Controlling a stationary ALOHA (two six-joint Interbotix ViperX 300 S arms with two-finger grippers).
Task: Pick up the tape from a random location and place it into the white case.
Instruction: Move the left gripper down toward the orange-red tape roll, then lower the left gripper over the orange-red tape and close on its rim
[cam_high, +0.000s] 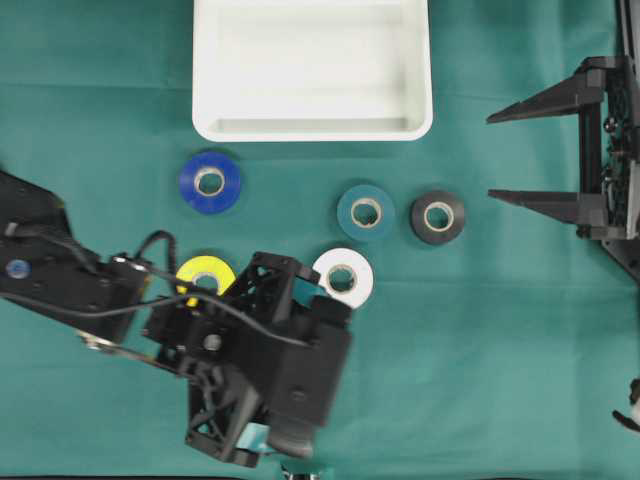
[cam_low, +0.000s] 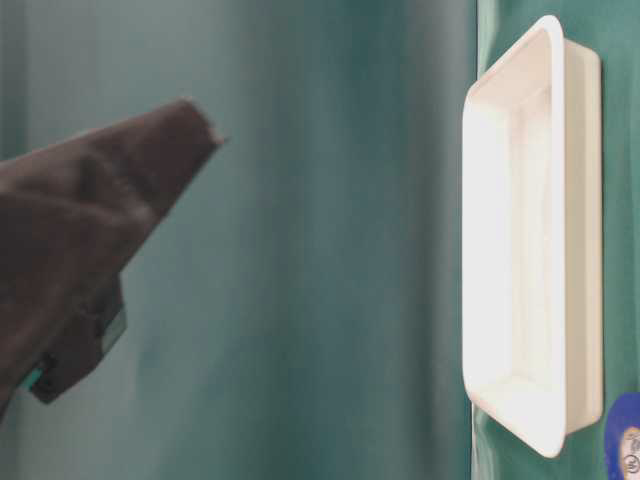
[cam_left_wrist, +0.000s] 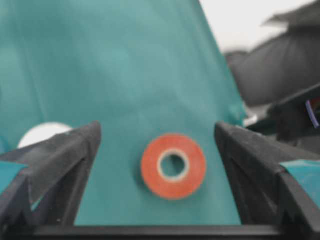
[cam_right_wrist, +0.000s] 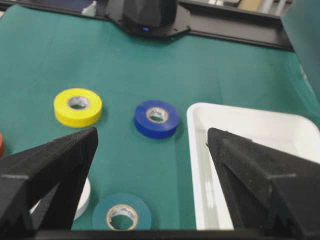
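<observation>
Landmark: white case (cam_high: 312, 128), a shallow white tray with raised rim, at the top middle of the overhead view on the green cloth (cam_high: 500, 350) that covers the bench; nothing seen lying inside it.
Blue tape roll (cam_high: 210, 182): lies flat just below the case's lower left corner, apart from the rim.
Teal tape roll (cam_high: 365, 212): below the case's lower right part, lying flat.
Black tape roll (cam_high: 437, 217): just beside the teal roll, on the side away from the blue one, below the case's right corner.
White tape roll (cam_high: 343, 277): farther below the case than the teal roll, its edge partly under the left arm's body in the overhead view.
Yellow tape roll (cam_high: 204, 276): well below the case's left end, partly hidden by the left arm and its cable.
Orange-red tape roll (cam_left_wrist: 173, 166): seen from the left wrist view and partly at the left edge of the right wrist view, flat on the cloth; well away from the case.
Left tool (cam_left_wrist: 157, 150): fingers spread wide, holding nothing; the orange-red roll sits framed between them, not touched. In the overhead view the tool itself is hidden under the arm's body.
Right tool (cam_high: 527, 153): off the case's right side, well apart from it; both fingers spread wide, pointing toward the rolls, empty.
Right wrist view: case rim, blue and teal rolls all visible between the spread fingers, yellow roll beyond the left finger's tip.
Table-level view: case seen edge-on, a blurred dark finger at left.
</observation>
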